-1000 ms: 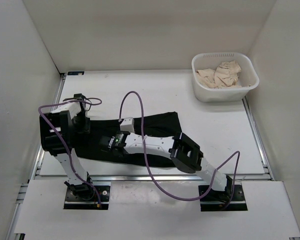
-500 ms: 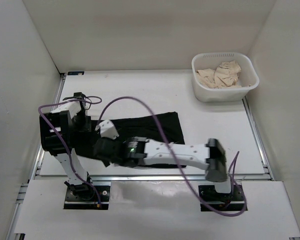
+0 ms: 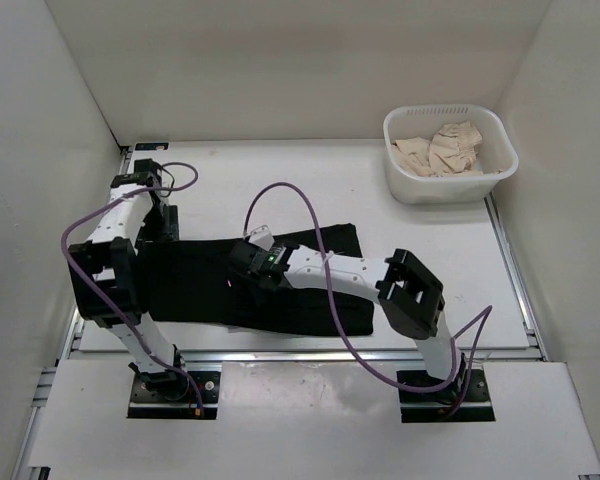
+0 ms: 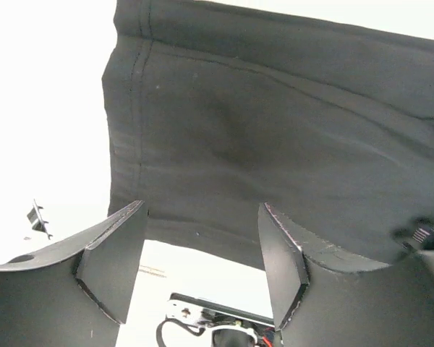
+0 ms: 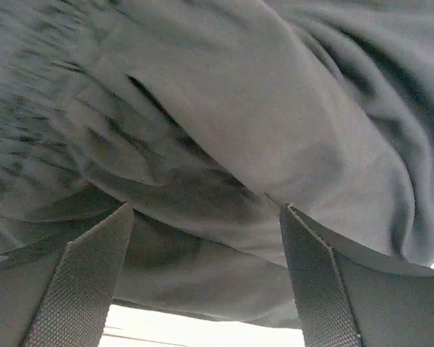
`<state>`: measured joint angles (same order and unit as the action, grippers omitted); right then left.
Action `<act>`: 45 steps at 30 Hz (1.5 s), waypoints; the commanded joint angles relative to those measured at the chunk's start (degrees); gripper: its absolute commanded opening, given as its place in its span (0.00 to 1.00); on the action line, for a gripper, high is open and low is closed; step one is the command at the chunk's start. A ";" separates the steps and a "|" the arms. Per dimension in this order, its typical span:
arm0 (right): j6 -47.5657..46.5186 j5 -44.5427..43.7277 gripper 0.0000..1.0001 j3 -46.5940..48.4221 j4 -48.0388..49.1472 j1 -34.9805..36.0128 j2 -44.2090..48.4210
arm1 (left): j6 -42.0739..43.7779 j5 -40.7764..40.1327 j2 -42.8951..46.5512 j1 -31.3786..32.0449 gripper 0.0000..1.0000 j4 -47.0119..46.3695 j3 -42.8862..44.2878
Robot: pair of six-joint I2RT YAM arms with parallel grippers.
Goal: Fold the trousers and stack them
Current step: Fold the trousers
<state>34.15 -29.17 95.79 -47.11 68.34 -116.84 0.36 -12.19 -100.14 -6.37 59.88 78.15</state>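
This is a robot lab test cell. Plain white panels (image 3: 310, 70) box in a white table (image 3: 430, 260) on three sides. Aluminium rails (image 3: 513, 270) edge it. The left arm (image 3: 115, 215) and right arm (image 3: 340, 272), trailing purple cables (image 3: 280, 186), are bolted to black plates (image 3: 205, 390) at the frame's bottom.
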 commanded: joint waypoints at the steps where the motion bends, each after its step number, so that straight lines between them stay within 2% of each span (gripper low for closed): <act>1: 6.15 -1.07 0.87 -1.97 -4.57 -2.06 5.45 | -0.36 4.97 6.26 2.40 0.74 5.15 3.67; 3: 9.78 -1.07 0.90 -9.95 -1.68 -3.99 9.94 | -0.36 8.13 6.80 3.90 0.74 6.56 4.73; 6: 17.16 -0.20 0.97 -17.89 0.52 -7.32 19.61 | -0.36 8.14 7.68 7.33 0.75 7.18 5.26; 7: 19.53 0.86 0.99 -23.49 1.23 -8.47 23.81 | -0.36 8.14 7.68 7.86 0.75 7.18 4.56; 10: 20.77 7.69 0.99 -34.39 5.18 -14.00 28.67 | -0.36 8.14 6.98 9.79 0.75 7.18 1.84; 11: 20.78 9.46 0.99 -36.27 5.88 -17.41 28.68 | -0.36 8.14 6.28 10.58 0.75 7.18 0.87; 16: 16.13 12.38 0.99 -41.64 12.65 -24.29 27.38 | -0.36 1.73 5.74 10.59 0.76 3.15 -4.93; 20: 13.66 15.11 0.99 -42.17 18.28 -26.93 24.38 | -0.36 -0.55 6.27 6.39 0.79 1.73 -6.86; 22: 13.66 16.68 0.91 -42.70 20.21 -27.46 21.57 | -0.36 -1.08 6.27 4.10 0.81 1.04 -7.39; 23: 14.18 17.99 0.69 -43.22 21.09 -28.16 20.69 | -0.36 -1.09 6.27 2.87 0.81 0.25 -7.40; 25: 14.71 20.99 0.34 -43.93 21.80 -28.95 19.28 | -0.36 -1.09 6.27 -0.82 0.82 -0.81 -7.92; 26: 15.32 20.99 0.01 -44.63 21.80 -28.96 19.28 | -0.36 -1.09 5.31 -1.97 0.82 -1.34 -8.45; 30: 15.86 18.38 0.00 -46.66 15.49 -33.35 24.87 | -0.36 0.14 2.76 -4.26 0.82 -1.87 -8.98; 32: 15.33 13.81 0.00 -44.82 6.80 -36.07 29.01 | -0.36 1.89 2.06 -3.74 0.82 -2.40 -8.98; 35: 14.19 3.70 0.00 -35.79 -5.56 -37.31 37.36 | -0.36 4.45 -0.49 -0.93 0.82 -2.40 -7.50; 37: 13.40 1.05 0.00 -26.04 -11.04 -36.27 37.38 | -0.36 5.32 -2.60 1.52 0.82 -1.78 -6.70; 39: 13.40 -0.01 0.00 -19.62 -17.12 -32.51 34.67 | -0.36 8.13 -4.18 2.94 0.82 -1.78 -5.29; 40: 13.92 -0.79 0.00 -13.15 -19.05 -30.65 32.83 | -0.36 9.88 -5.93 4.34 0.82 -0.22 -4.42; 42: 14.71 -0.80 0.00 -7.22 -23.18 -24.78 25.11 | -0.36 16.89 -7.35 6.01 0.82 1.20 -1.96; 45: 15.50 4.64 0.00 4.72 -25.03 -17.31 12.11 | -0.36 19.74 -9.37 10.14 0.84 1.73 -1.33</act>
<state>48.80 -26.70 95.50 -64.27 44.60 -94.00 0.05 0.08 -109.60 0.75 60.05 74.50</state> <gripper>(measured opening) 0.011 0.833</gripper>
